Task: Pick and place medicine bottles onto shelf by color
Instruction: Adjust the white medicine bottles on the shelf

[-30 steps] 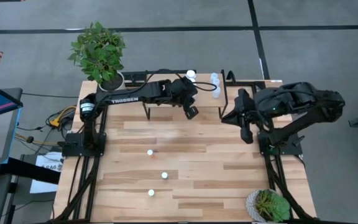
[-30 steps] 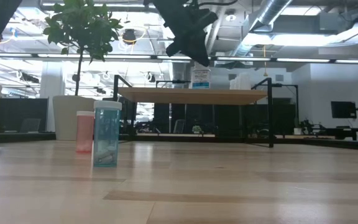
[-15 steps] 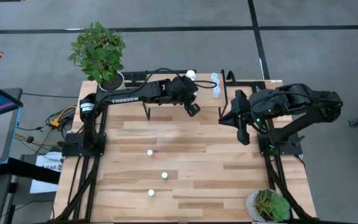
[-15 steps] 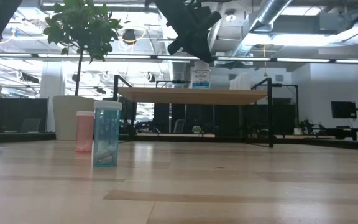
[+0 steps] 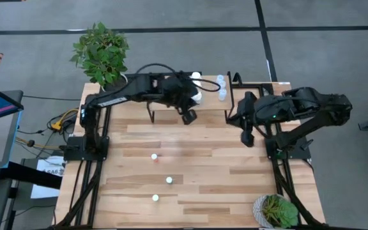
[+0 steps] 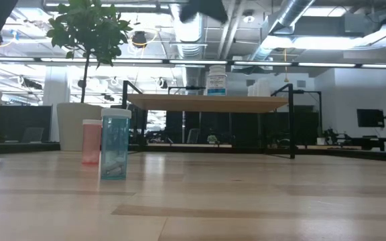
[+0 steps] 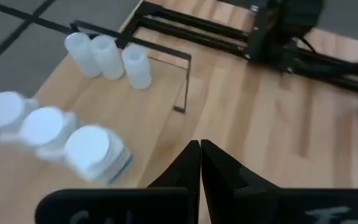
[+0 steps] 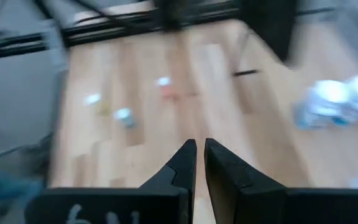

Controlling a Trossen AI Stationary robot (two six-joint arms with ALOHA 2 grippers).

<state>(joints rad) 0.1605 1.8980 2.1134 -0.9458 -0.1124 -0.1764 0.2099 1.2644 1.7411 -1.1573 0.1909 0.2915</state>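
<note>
1. The counter (image 5: 235, 172) is a big top of pale wood planks, smooth and flat.
2. The shelf (image 5: 165, 108) stands at the far edge of the counter, a light wood top on thin black metal legs.
3. The left gripper (image 5: 188, 116) hangs over the shelf's front edge, with its fingers (image 7: 191, 163) pressed together and holding nothing.
4. The right gripper (image 5: 246, 135) hangs over the counter beside the shelf, fingers almost touching, also empty.
5. Three white bottles (image 7: 48, 134) and three pale blue bottles (image 7: 107, 57) stand upright on the shelf, smooth round plastic.
6. Three tiny bottles (image 5: 154, 156) stand on the counter, well apart from both grippers. The left gripper looks nearer to them.
</note>
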